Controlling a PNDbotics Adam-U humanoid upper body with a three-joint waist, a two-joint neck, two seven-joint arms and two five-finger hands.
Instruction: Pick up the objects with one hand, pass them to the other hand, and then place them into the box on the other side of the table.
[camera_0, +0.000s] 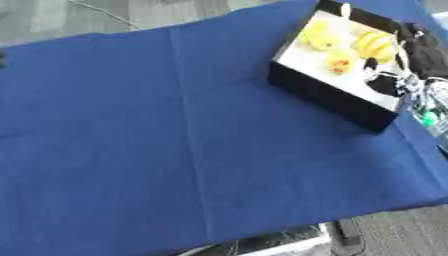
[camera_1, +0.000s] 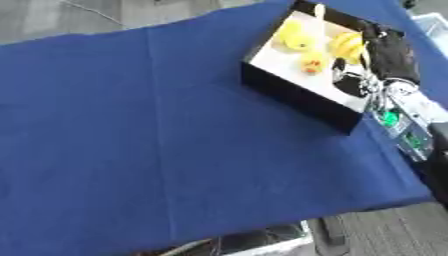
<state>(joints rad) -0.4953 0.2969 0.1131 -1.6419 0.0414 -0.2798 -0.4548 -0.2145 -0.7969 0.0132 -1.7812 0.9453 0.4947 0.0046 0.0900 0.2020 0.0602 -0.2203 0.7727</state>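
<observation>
A black box (camera_0: 325, 93) with a white floor stands at the table's far right, set askew. Inside it lie three yellow things: one rounded piece (camera_0: 317, 38) at the back, a ribbed banana-like one (camera_0: 374, 45) to its right, and a smaller one with an orange spot (camera_0: 341, 63) in the middle. My right hand (camera_1: 390, 52), black, hangs over the box's right wall and reaches into its right side, close to the yellow things. It is open and holds nothing. No left hand shows in either view.
A blue cloth (camera_0: 175, 140) with fold creases covers the whole table. My right forearm (camera_1: 395, 120), silver with green lights, runs along the table's right edge. Grey floor lies beyond the far edge, and a white and black object (camera_0: 289, 242) sits below the near edge.
</observation>
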